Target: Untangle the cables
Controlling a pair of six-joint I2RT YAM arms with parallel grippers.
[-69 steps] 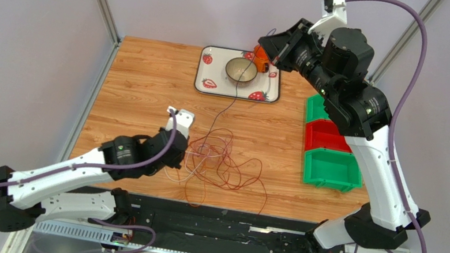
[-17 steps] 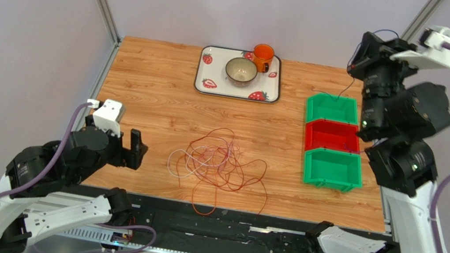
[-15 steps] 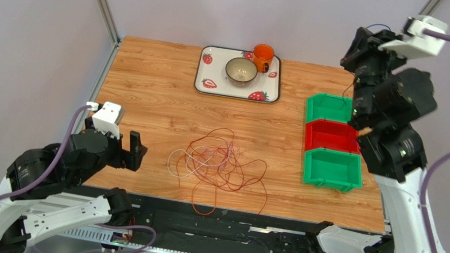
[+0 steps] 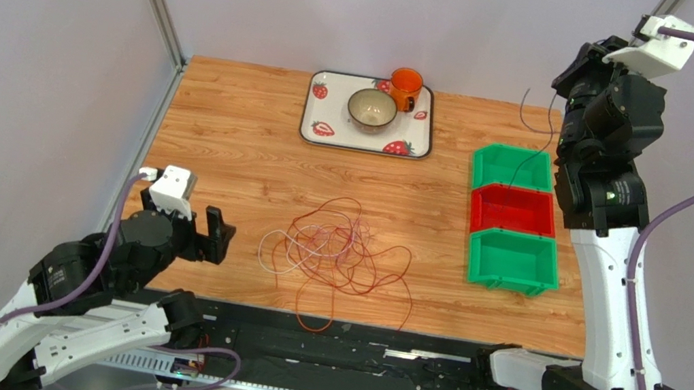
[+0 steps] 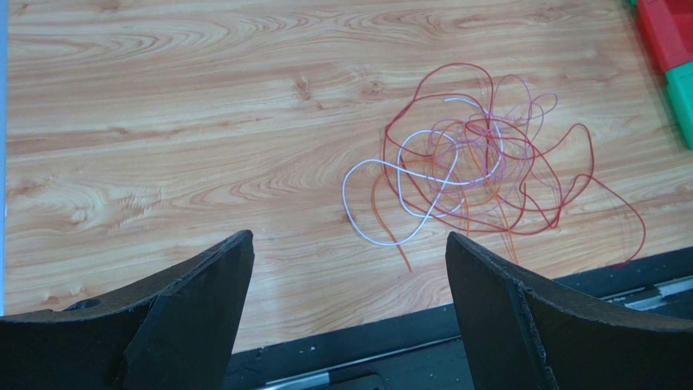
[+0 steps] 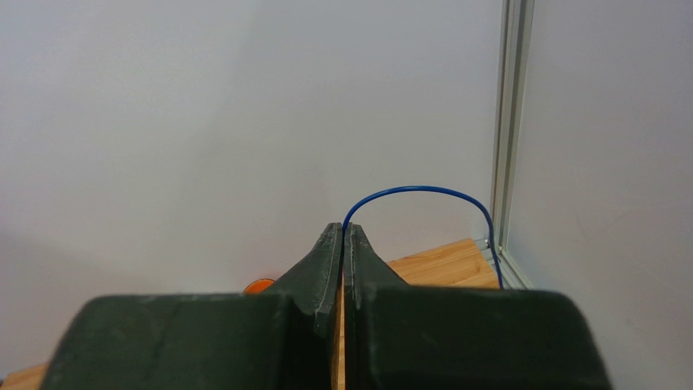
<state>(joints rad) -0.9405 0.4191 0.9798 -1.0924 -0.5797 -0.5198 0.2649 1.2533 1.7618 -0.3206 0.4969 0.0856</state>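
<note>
The cables (image 4: 337, 256) lie as a loose tangle of red, orange and white loops on the wooden table near its front edge; in the left wrist view the tangle (image 5: 476, 162) sits ahead and to the right. My left gripper (image 4: 211, 235) (image 5: 346, 240) stands open to the left of the tangle, with nothing between its fingers. My right gripper (image 4: 566, 81) (image 6: 343, 229) is raised high at the back right and is shut on a thin dark blue cable (image 6: 423, 188). That cable (image 4: 545, 140) hangs down toward the far green bin (image 4: 491, 160).
A red bin (image 4: 512, 211) and a second green bin (image 4: 513, 261) stand in a row with the first at the right. A strawberry tray (image 4: 314, 118) at the back holds a bowl (image 4: 372, 109) and an orange cup (image 4: 404, 87). A metal frame post (image 6: 508, 130) stands close to the right gripper.
The right arm swung from over the tray to above the bins, carrying the dark cable. The left arm drew back from the tangle to the table's left front.
</note>
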